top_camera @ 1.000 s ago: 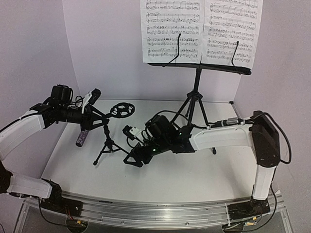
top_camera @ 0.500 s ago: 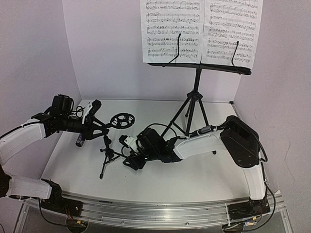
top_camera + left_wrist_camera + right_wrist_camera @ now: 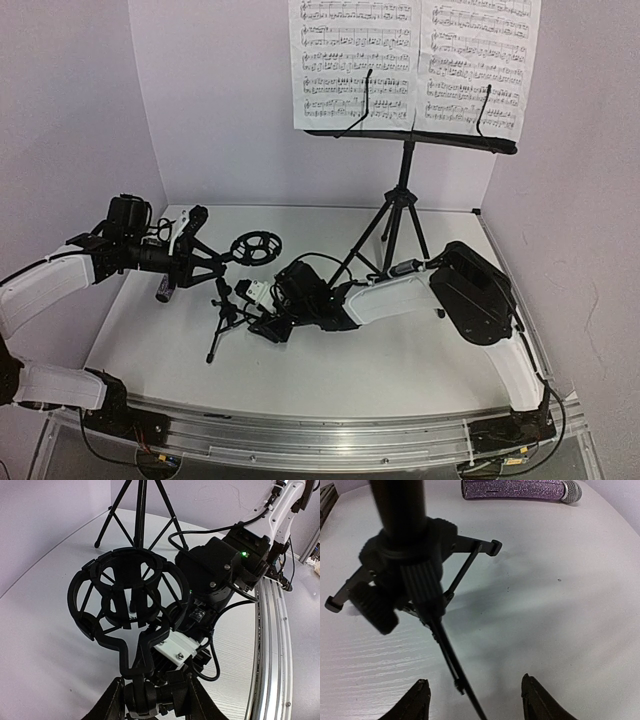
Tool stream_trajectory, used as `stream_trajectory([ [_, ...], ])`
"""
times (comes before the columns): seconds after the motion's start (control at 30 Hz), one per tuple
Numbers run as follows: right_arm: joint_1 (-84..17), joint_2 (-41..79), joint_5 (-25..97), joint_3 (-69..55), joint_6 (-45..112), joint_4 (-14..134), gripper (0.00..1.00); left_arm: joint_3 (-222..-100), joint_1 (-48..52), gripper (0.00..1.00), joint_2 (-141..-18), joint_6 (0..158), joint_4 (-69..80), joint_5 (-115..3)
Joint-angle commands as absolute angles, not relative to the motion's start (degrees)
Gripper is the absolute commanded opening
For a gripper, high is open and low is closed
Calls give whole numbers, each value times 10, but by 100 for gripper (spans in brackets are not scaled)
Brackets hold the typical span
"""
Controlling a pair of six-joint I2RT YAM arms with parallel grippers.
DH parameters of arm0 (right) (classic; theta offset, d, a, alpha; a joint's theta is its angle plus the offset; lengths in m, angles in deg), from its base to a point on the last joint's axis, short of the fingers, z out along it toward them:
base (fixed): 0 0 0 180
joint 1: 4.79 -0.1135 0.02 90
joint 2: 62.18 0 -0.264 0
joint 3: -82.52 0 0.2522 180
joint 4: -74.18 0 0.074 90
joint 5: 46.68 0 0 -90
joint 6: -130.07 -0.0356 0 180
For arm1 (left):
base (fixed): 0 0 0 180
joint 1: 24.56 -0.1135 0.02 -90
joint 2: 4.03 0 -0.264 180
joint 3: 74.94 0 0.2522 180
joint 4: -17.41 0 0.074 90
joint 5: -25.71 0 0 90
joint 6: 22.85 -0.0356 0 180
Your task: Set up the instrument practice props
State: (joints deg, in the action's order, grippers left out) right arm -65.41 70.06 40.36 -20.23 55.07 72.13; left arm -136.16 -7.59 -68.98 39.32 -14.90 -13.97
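Observation:
The small black mic stand [image 3: 224,312] stands on its tripod at the left of the table, its ring holder [image 3: 255,247] tilted toward the middle. My left gripper [image 3: 198,262] is shut on the stand's neck just below the ring holder [image 3: 127,597], with the joint pinched between the fingers [image 3: 114,701]. My right gripper [image 3: 262,322] is low at the tripod's base, open, and one thin leg [image 3: 454,669] runs between its fingertips [image 3: 422,686] without touching them. The glittery purple microphone [image 3: 520,489] lies flat on the table behind the stand. The tall music stand [image 3: 402,205] holds two sheet-music pages [image 3: 355,60].
White walls close the table on the left, back and right. The tall stand's tripod legs [image 3: 372,232] spread just behind my right arm [image 3: 400,295]. A metal rail [image 3: 330,435] runs along the near edge.
My right arm has slid left to the mic stand's tripod and its jaws have narrowed. The left gripper has sunk a little with the stand, and the ring holder sits lower.

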Motion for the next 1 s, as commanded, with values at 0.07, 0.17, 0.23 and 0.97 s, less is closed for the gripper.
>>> stream_trajectory([
  [0.07,-649,719,393,-225,575,735,36,-1372,-74,0,-690,387,-99,-95],
  [0.17,-649,721,396,-217,577,735,19,-1377,-74,0,-689,391,-93,-87],
  [0.23,-649,721,401,-209,583,734,10,-1383,-74,0,-682,396,-85,-74],
  [0.97,-651,721,438,-208,555,559,0,-1420,-64,0,-612,437,-62,9],
])
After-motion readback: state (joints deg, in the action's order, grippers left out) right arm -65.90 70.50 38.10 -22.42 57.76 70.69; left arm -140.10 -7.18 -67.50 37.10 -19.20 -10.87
